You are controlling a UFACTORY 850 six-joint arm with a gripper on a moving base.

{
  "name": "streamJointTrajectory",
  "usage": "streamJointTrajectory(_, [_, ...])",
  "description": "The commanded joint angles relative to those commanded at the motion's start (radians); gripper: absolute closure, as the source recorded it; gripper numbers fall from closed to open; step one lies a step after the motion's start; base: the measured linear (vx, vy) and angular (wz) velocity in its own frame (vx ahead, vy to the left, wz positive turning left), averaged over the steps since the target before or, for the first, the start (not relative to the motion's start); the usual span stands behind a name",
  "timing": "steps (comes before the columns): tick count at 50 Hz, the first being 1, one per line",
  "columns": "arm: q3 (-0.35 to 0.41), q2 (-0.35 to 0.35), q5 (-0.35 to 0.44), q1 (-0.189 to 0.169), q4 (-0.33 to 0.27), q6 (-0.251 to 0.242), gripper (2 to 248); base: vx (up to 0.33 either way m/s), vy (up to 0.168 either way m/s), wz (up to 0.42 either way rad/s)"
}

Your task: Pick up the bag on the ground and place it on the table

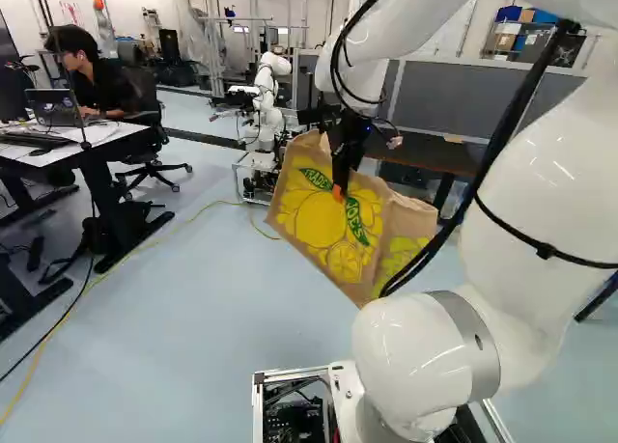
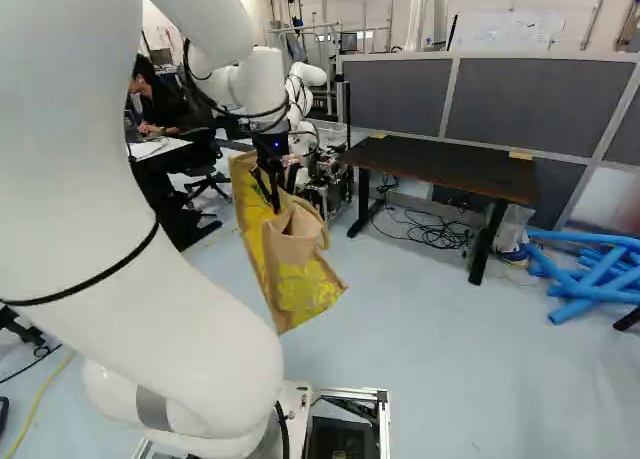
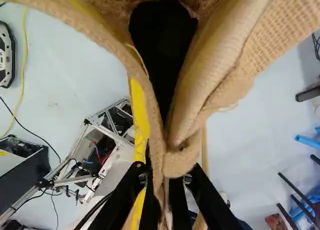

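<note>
A pale blue floor (image 2: pixel 420 349) spreads across the room. At its far side stands 1 run of gray partition panels (image 2: pixel 510 99), and in front of them 1 dark bench (image 2: pixel 440 167) with 2 black legs visible. 1 white arm (image 1: pixel 541 202) rises in the foreground; 1 other white robot (image 1: pixel 270 96) stands farther back. 1 white-topped desk (image 1: pixel 116 139), at the left of the left base view, carries 1 open laptop (image 1: pixel 53 107).

1 tan burlap bag (image 1: pixel 309 211) with yellow printing hangs tilted above the floor, apart from the bench and to its left in the right base view. Several blue foam tubes (image 2: pixel 590 269) lie right of the bench in that view. 1 black gripper (image 1: pixel 341 182) has its 2 fingers closed on the bag's fabric, which is pinched between them.
</note>
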Motion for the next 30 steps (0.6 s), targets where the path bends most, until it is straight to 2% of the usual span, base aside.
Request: streamJointTrajectory(30, [-0.001,0.001,-0.002,0.000,0.001,0.000,228,0.000,0.000,0.000])
